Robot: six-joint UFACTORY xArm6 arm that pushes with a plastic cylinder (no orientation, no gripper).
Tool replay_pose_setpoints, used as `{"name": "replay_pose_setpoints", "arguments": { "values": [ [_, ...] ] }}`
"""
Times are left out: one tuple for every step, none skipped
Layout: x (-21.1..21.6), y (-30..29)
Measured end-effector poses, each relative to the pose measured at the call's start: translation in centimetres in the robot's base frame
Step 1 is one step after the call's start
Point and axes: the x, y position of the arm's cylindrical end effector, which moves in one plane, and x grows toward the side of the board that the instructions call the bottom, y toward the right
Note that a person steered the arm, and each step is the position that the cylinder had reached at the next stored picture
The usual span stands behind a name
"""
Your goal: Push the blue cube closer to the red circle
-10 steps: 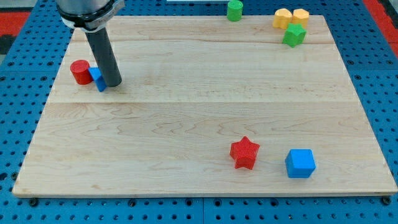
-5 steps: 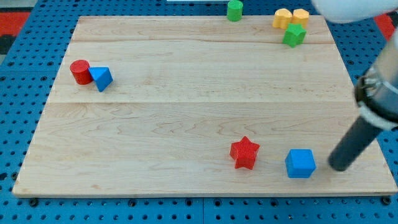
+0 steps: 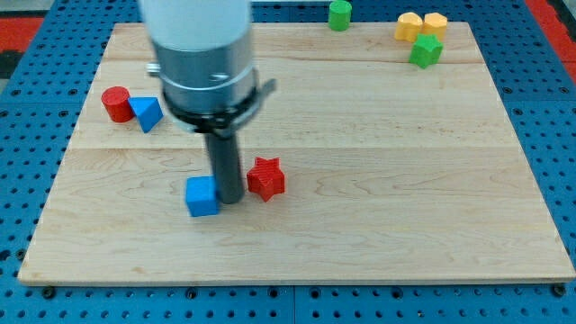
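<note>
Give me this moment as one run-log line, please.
my tip: between blue cube and red star | red circle: upper left, touching blue triangle | cube far from circle

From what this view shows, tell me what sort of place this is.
Probably a robotics lab bench: a wooden board lies on a blue perforated surface, small coloured blocks such as the blue cube and red circle sit on it, and my tip rests beside the cube.
</note>
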Motion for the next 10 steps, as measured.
{"name": "replay_pose_setpoints", "arguments": {
  "values": [
    [1.6, -1.1],
    [2.6, -4.1],
    [2.6, -8.1],
    [0.3, -13.3],
    [-3.7, -16.0],
    [-0.9, -15.4],
    [-2.8, -21.3],
    [-6.4, -19.1],
    [-6.7, -16.4],
    [-2.8, -15.2]
  ]
}}
